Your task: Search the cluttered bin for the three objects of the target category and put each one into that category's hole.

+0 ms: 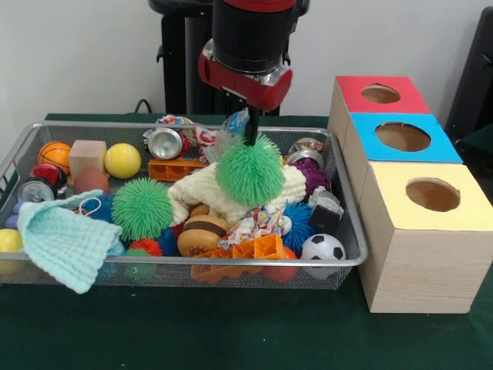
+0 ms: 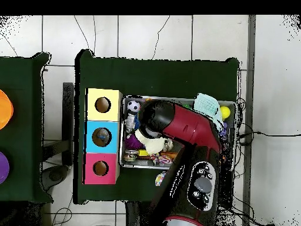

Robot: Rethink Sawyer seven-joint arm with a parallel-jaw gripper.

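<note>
Currently, the dark green cloth-covered table carries a wire-mesh metal bin and, just beside the bin's right end, a row of three wooden boxes. Each box has a round hole in a coloured lid: yellow-topped box nearest the table's front edge, blue-topped box in the middle, red-topped box toward the rear edge.

The red and black robot arm descends over the bin's centre. In the overhead view the arm covers most of the bin, so the contents below it cannot be checked there.

The gripper is clamped on a green spiky rubber ball, which hangs clear above a cream knitted cloth at the bin's middle. The lifted position suggests a transfer toward the holes; which hole applies cannot be determined.

A second green spiky rubber ball lies left of centre, and a blue spiky ball sits near the front right; these are likely the same category.

A mint green knitted cloth drapes over the front left rim.

No legible brand, label or writing is visible.
</note>
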